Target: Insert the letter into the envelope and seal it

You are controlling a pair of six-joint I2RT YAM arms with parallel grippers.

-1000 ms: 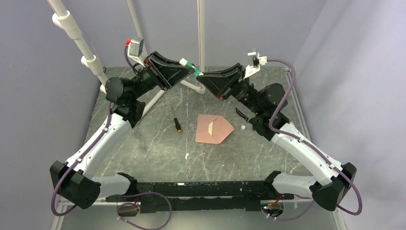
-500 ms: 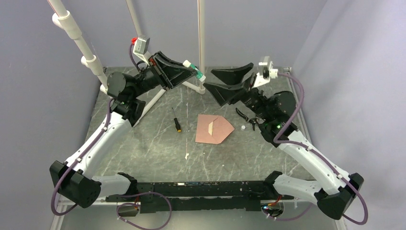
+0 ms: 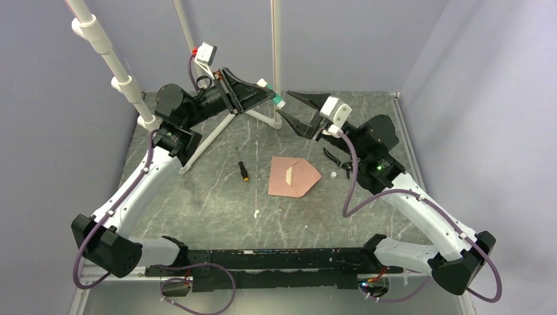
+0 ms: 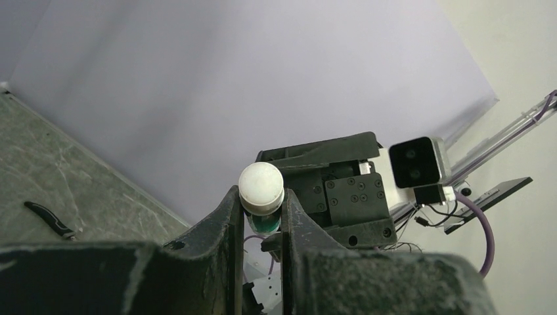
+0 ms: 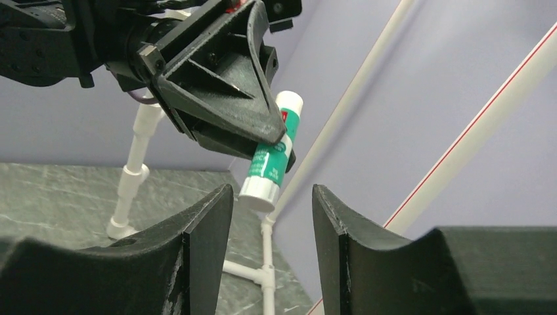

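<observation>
A robotics lab cell, this: grey marbled worktop (image 3: 197,197), plain lilac backdrop sheets (image 3: 460,65) all round, a white pipe frame (image 3: 98,36), and the cabled left arm (image 3: 131,190) and right arm (image 3: 420,207) bolted at the near edge.

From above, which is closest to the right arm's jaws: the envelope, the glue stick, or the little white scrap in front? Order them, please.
1. Glue stick: just left of the right jaws, held in the left jaws.
2. Envelope: flat on the table, mid-scene.
3. White scrap: on the table, farther forward and to the left.
</observation>
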